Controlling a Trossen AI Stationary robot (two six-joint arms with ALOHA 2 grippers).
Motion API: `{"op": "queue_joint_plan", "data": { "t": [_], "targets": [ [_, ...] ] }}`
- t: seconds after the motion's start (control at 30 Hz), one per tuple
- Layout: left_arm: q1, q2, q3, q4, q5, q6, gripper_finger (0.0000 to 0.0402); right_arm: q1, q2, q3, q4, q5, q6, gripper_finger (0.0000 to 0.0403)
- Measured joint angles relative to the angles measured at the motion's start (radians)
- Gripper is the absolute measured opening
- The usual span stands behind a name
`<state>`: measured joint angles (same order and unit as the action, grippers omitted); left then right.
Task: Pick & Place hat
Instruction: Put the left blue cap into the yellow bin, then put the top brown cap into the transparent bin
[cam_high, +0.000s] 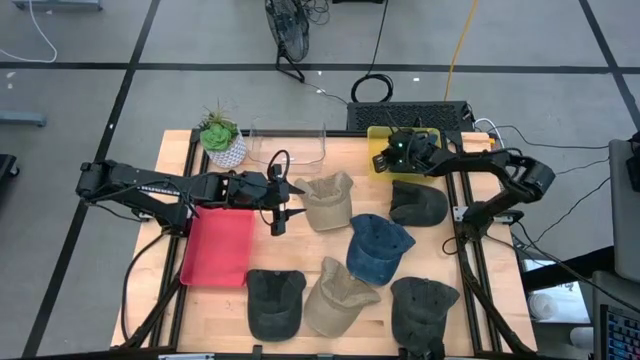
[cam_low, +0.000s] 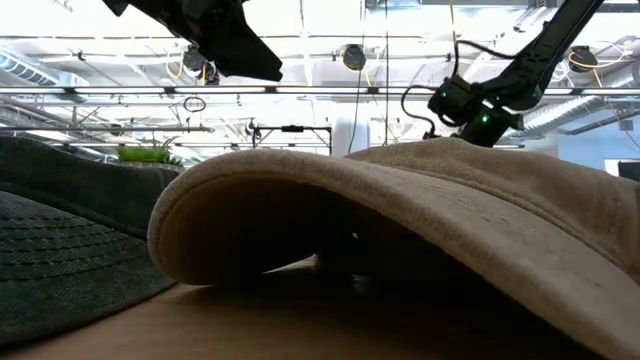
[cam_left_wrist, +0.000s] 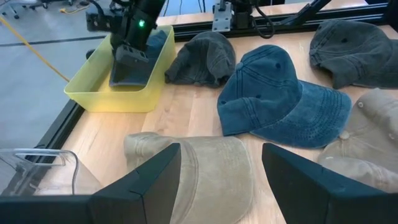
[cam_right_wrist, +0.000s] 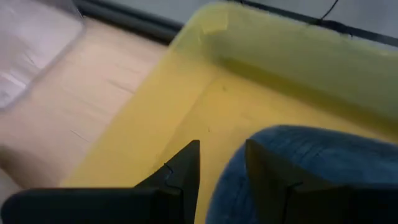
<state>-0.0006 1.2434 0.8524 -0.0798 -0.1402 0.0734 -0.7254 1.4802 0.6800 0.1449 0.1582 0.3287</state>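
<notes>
The right hand (cam_left_wrist: 129, 53) sits in the yellow bin (cam_left_wrist: 99, 93), seemingly pinching a dark-blue hat (cam_right_wrist: 311, 168); the left hand (cam_left_wrist: 221, 180) is partly open.

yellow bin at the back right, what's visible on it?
The yellow plastic bin is a shallow rectangular tub with thin, slightly translucent walls. It sits flat at the wooden table's back edge, right of the clear bin and behind a dark grey cap. The right claw is lowered into it, where a dark blue-grey cap lies against the floor, beside the claw's fingers. Whether the claw grips the cap cannot be told.
</notes>
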Motion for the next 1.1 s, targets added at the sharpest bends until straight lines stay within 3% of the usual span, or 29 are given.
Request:
{"op": "queue_joint_plan", "data": {
  "t": [0.33,0.53,0.77,1.1],
  "targets": [
    [0.0,0.0,0.0,0.0,0.0,-0.005,0.0239,0.056,-0.106,0.0,-0.001,-0.051,0.003,0.0104],
    [0.0,0.0,0.0,-0.003,0.0,-0.021,0.0239,0.114,-0.235,0.0,0.002,-0.062,-0.023,0.0105],
    [0.0,0.0,0.0,-0.055,0.017,-0.04,0.0239,0.27,-0.381,0.0,0.016,-0.22,-0.11,0.0105],
    [0.006,-0.016,0.001,-0.068,0.018,-0.019,0.0239,0.571,-0.426,0.0,-0.047,-0.07,-0.162,0.0105]
  ]
}}
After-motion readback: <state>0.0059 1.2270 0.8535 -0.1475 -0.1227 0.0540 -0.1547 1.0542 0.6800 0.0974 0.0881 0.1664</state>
